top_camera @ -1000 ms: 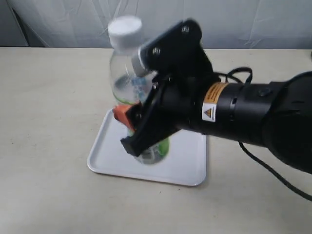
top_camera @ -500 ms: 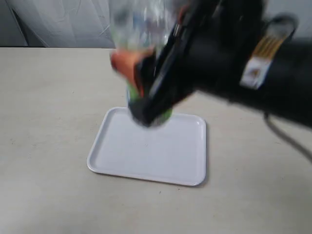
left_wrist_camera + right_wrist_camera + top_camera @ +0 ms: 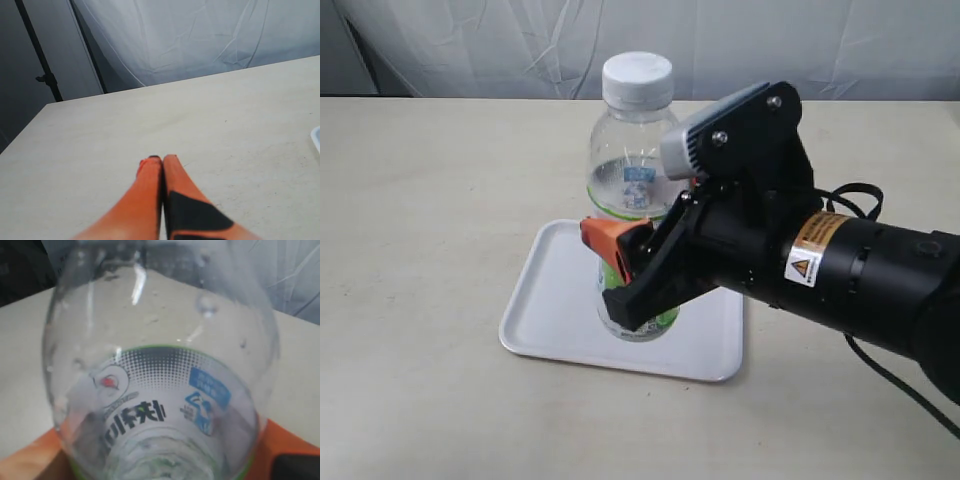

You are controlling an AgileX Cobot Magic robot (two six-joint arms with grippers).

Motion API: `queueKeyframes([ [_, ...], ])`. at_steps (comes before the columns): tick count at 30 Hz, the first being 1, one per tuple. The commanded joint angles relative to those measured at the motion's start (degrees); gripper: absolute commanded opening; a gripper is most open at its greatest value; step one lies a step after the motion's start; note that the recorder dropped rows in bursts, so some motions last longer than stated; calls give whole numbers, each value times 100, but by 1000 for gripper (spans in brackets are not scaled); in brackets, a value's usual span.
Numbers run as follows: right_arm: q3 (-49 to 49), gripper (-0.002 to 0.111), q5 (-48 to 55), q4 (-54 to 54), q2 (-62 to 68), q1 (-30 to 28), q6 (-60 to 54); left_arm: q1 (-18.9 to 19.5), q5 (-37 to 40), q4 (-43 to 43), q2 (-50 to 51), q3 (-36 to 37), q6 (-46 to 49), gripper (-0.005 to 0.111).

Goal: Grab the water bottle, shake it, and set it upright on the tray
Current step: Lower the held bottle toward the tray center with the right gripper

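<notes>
The water bottle [image 3: 632, 190], clear with a white cap and a green, white and blue label, is upright over the middle of the white tray [image 3: 555, 320]. Whether its base is in contact with the tray, and how high it is, cannot be told. My right gripper [image 3: 620, 268] is shut on the bottle's lower waist, with one orange finger on each side. In the right wrist view the bottle [image 3: 160, 390] fills the picture between the orange fingers [image 3: 287, 450]. My left gripper [image 3: 162, 160] is shut with nothing in it, over bare tabletop, away from the bottle.
The tray lies on a beige table with white cloth hung behind it. My black right arm [image 3: 840, 270] and its cable reach in over the table's right side. A corner of the tray [image 3: 316, 138] shows in the left wrist view.
The right gripper swung the bottle sharply up with blur, then brought it back down. It is now upright over the tray, slightly right of where it was a second ago.
</notes>
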Motion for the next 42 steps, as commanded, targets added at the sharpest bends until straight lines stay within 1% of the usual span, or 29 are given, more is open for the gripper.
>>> queueKeyframes([
  [1,-40,-1,-419,-153,-132,4,123,-3,12,-18,-26,21,-22,0],
  [3,-40,-1,-317,-175,-132,4,57,-3,12,-18,-26,21,-22,0],
  [4,-40,-1,-197,-96,-132,-49,-306,-3,12,-18,-26,21,-22,0],
  [5,-40,-1,-94,245,-132,-136,-701,-3,12,-18,-26,21,-22,0],
  [6,-40,-1,-45,697,-132,-294,-1218,-3,12,-18,-26,21,-22,0],
  [7,-40,-1,-57,1711,-132,-506,-2158,-3,12,-18,-26,21,-22,0],
  [9,-40,-1,-480,3351,-132,-946,-3589,-3,12,-18,-26,21,-22,0],
  [10,-65,-1,-840,4315,-132,-1073,-4011,-3,12,-18,-26,21,-22,0],
  [11,-98,-1,-867,4696,-172,-1118,-4047,-3,12,-18,-26,21,-22,0],
  [12,-165,-1,-626,4791,-216,-1131,-3916,-3,12,-18,-26,21,-22,0],
  [13,-260,-1,-99,4429,-248,-1072,-3613,-3,12,-18,-26,21,-22,0],
  [15,-497,-1,693,3031,-231,-758,-2782,-3,12,-18,-26,21,-22,0],
  [16,-617,-1,891,2287,-202,-490,-2392,-3,12,-18,-26,21,-22,0],
  [17,-699,-1,944,1735,-187,-230,-2272,-3,12,-18,-26,21,-22,0],
  [18,-722,-1,944,1233,-176,-26,-2288,-3,12,-18,-26,21,-22,0],
  [19,-731,-1,868,961,-176,99,-2288,-3,12,-18,-26,21,-22,0],
  [21,-731,-1,755,1064,-201,33,-2302,-3,12,-18,-26,21,-22,0],
  [24,-720,-1,560,1649,-201,-508,-2356,-3,12,-18,-26,21,-22,0],
  [26,-720,-1,352,2349,-201,-1009,-2625,-3,12,-18,-26,21,-22,0],
  [28,-720,-1,129,2846,-201,-1262,-2693,-3,12,-18,-26,21,-22,0],
  [29,-720,-1,73,2990,-201,-1291,-2655,-3,12,-18,-26,21,-22,0],
  [30,-720,-1,47,2968,-201,-1256,-2459,-3,12,-18,-26,21,-22,0],
  [32,-764,-1,73,2584,-163,-955,-1850,-3,12,-18,-26,21,-22,0],
  [33,-777,-1,60,2283,-134,-786,-1614,-3,12,-18,-26,21,-22,0],
  [36,-838,-1,-194,884,2,-101,-938,-3,12,-18,-26,21,-22,0],
  [38,-850,-1,-256,298,63,226,-987,-3,12,-18,-26,21,-22,0],
  [39,-850,-1,-159,231,63,276,-1093,-3,12,-18,-26,21,-22,0],
  [40,-850,-1,17,305,63,263,-1332,-3,12,-18,-26,21,-22,0],
  [42,-811,-1,283,862,26,51,-1971,-3,12,-18,-26,21,-22,0],
])
